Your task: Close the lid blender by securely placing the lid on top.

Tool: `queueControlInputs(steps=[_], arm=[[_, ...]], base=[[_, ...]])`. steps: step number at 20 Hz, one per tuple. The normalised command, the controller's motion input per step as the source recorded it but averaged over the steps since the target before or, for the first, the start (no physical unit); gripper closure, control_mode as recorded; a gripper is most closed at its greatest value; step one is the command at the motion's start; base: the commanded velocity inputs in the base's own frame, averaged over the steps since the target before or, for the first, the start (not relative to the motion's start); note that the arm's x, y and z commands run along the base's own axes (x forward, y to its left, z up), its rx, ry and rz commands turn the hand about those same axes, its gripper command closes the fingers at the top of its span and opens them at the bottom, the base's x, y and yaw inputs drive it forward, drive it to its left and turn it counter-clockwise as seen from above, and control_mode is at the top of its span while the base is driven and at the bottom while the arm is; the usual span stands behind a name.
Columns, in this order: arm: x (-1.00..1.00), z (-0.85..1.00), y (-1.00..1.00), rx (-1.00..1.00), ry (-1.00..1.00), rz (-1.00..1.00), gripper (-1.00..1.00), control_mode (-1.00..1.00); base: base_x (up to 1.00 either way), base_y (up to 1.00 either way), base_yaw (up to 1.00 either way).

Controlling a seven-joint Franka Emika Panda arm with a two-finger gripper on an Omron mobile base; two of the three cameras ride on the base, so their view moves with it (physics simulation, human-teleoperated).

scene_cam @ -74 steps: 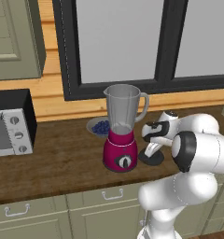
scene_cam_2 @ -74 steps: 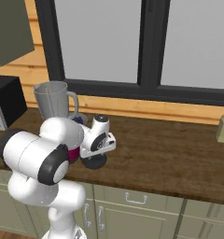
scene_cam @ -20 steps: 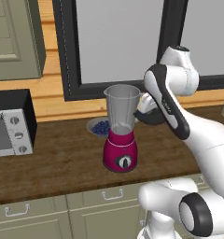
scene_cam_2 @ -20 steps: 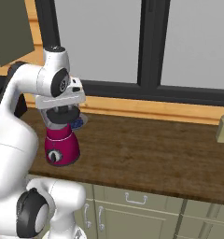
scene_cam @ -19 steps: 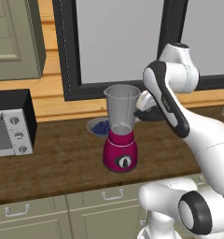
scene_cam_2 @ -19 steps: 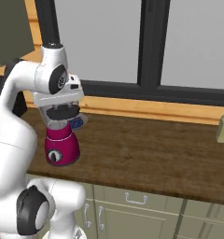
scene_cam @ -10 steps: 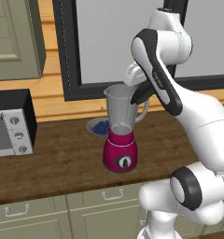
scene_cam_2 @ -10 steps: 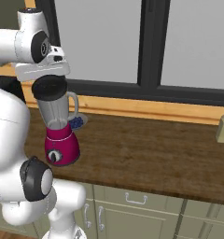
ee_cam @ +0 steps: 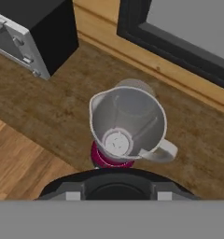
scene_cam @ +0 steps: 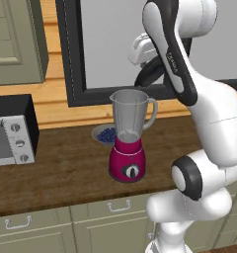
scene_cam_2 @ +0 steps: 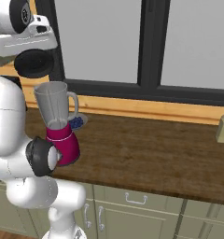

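The blender (scene_cam: 129,148) stands on the wooden counter, a clear grey-tinted jar (scene_cam_2: 52,106) on a magenta base with a black dial. Its jar mouth (ee_cam: 128,119) is uncovered, and the blade hub shows inside. My gripper (scene_cam_2: 32,52) hangs well above the jar, shut on the lid (scene_cam_2: 34,63), a flat black disc. In the left base view the lid (scene_cam: 149,75) sits above and slightly right of the jar rim. In the hand view the lid (ee_cam: 117,183) lies dark across the bottom, with the jar just beyond it.
A bowl of blueberries (scene_cam: 106,134) sits right behind the blender. The silver-and-black toaster oven (scene_cam: 9,131) stands at the counter's left. A dark window frame (scene_cam_2: 149,51) runs along the wall behind. A pale bottle (scene_cam_2: 223,126) stands far right.
The arm has swung up and over, carrying the lid from beside the jar's handle to well above the rim. The blender has not moved.
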Motion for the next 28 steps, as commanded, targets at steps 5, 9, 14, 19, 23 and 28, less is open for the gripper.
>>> queueControlInputs(steps=[5, 9, 14, 19, 23, 28], arm=[[0.02, 0.01, 0.11, 0.0, -0.17, 0.11, 1.0, -1.0], [0.13, -0.56, 0.0, 0.03, -0.26, 0.31, 1.0, -1.0], [0.12, -0.6, 0.0, 0.04, -0.37, 0.35, 1.0, -1.0], [0.08, -0.57, 0.0, 0.16, -0.36, 0.2, 1.0, -1.0], [0.4, -0.11, -0.01, 0.29, -0.2, 0.08, 1.0, -1.0], [0.37, -0.06, -0.01, 0.33, -0.09, 0.05, 1.0, -1.0]], base=[[0.0, 0.0, 0.0], [0.0, 0.0, 0.0], [0.0, 0.0, 0.0], [0.0, 0.0, 0.0], [0.0, 0.0, 0.0], [0.0, 0.0, 0.0]])
